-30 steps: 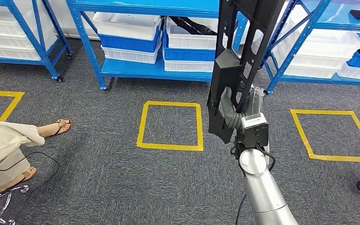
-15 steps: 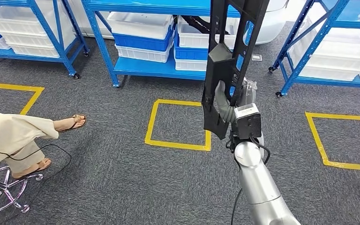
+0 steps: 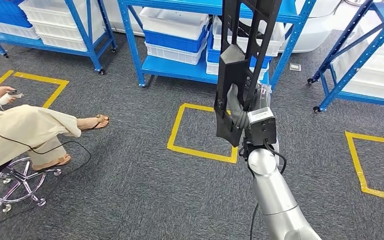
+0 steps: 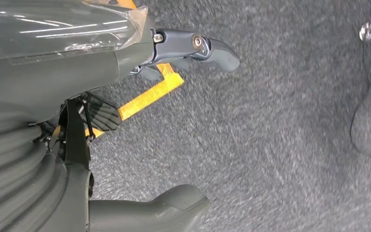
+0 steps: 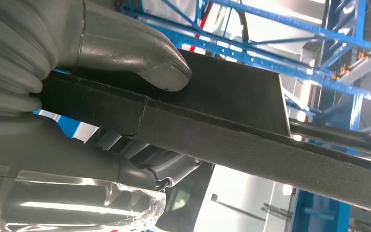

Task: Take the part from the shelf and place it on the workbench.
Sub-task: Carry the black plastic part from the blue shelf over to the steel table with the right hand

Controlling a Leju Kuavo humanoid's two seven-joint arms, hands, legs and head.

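Note:
The part (image 3: 240,65) is a long black openwork frame, held upright in the head view in front of the blue shelves. My right hand (image 3: 237,107) grips its lower section at the end of the silver arm. In the right wrist view the thumb (image 5: 140,58) presses on the part's (image 5: 232,116) flat black face, with the other fingers wrapped under it. My left hand (image 4: 77,145) hangs over grey carpet in the left wrist view, with its fingers (image 4: 207,48) spread apart and nothing in it.
Blue shelves (image 3: 130,45) with white and blue bins (image 3: 175,30) line the back. Yellow tape squares (image 3: 202,132) mark the grey carpet, another at the right (image 3: 375,165). A person (image 3: 25,130) sits on a chrome stool (image 3: 17,182) at the left, with a cable trailing on the floor.
The whole scene has slid to the right, so the camera has turned left. My right hand still holds the part upright. The seated person has come further into view.

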